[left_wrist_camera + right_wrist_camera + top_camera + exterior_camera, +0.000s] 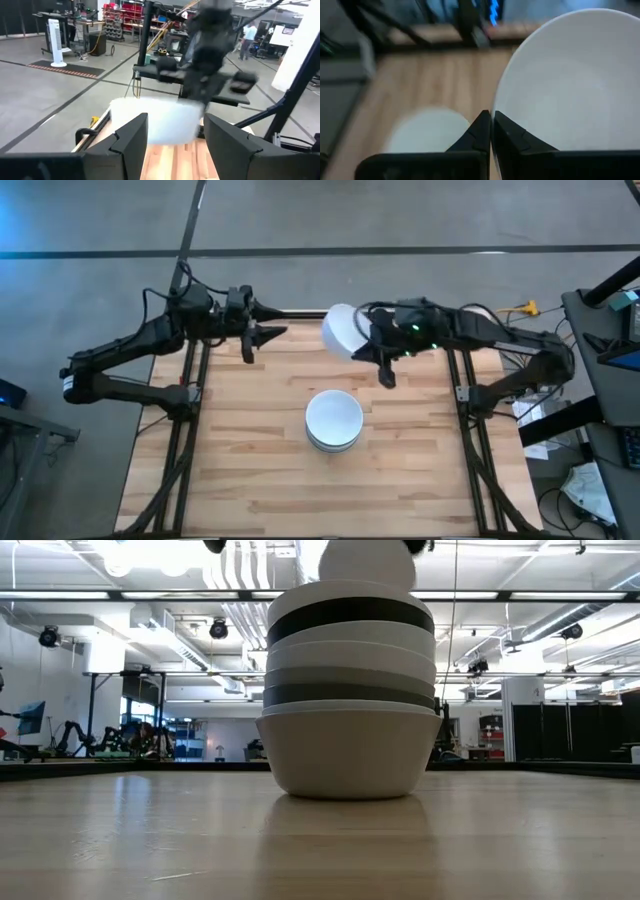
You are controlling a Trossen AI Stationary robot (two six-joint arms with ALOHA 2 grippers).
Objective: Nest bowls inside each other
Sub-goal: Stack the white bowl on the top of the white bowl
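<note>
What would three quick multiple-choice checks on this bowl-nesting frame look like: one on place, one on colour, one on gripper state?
1. Where is the stack of bowls?
A. middle of the table
B. far left corner
C. on the floor

2. What colour is the bowl carried by the right gripper?
A. black
B. white
C. grey-green

3. How is the left gripper?
A. shut on a bowl
B. open and empty
C. out of view

Key: 1 A, the high view shows the stack mid-table; 2 B, the right wrist view shows a white bowl pinched at its rim; 3 B, its fingers stand apart with nothing between them.
</note>
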